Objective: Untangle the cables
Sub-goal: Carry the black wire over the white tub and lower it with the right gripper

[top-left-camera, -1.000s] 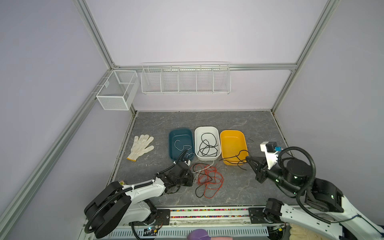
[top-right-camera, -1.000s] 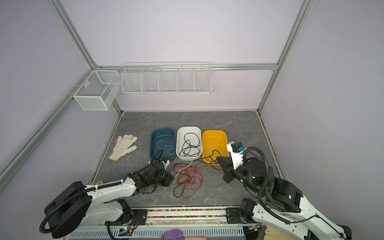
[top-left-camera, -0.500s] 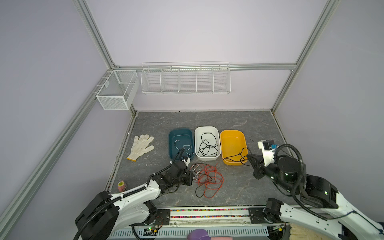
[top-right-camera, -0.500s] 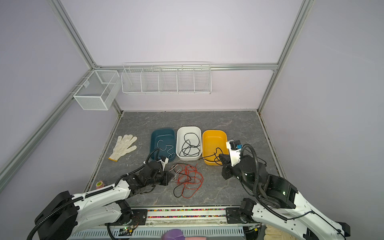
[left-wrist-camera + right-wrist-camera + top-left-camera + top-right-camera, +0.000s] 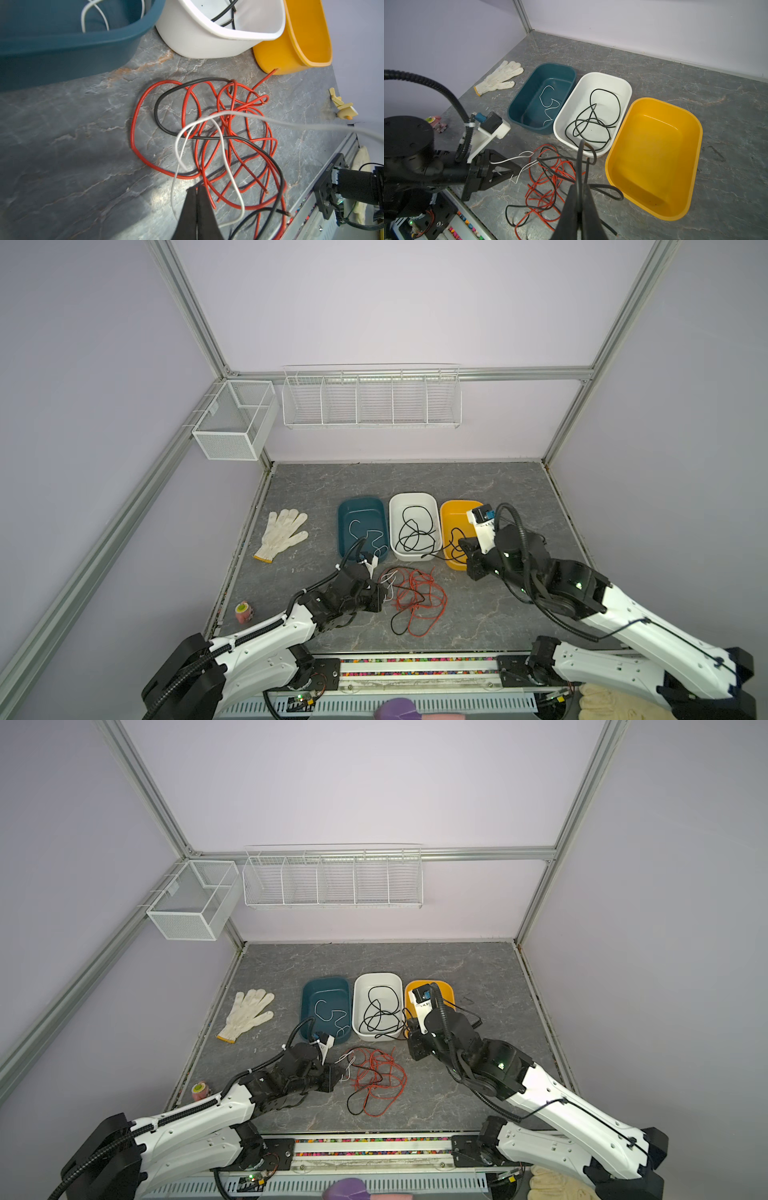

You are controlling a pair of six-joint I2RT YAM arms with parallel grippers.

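Tabletop (image 5: pixel 478 485) job looks part done. Teal bin (image 5: pixel 360 501) has a white cable (image 5: pixel 365 533), white bin (image 5: pixel 413 495) a black cable (image 5: pixel 415 531), yellow bin (image 5: pixel 654 99) holds none yet. Tangle (image 5: pixel 417 597) in front of bins left to sort: red cables (image 5: pixel 132 133) knotted w/ black + white strands. Left end effector (image 5: pixel 196 192) clenched, prob on white strand (image 5: pixel 223 145); right end effector (image 5: pixel 579 187) clenched on black strand (image 5: pixel 579 149), raised above the heap

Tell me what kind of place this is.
Likely a robot test cell: an aluminium frame with plain walls, two robot arms on a front rail, and coloured tubs by tangled cables.
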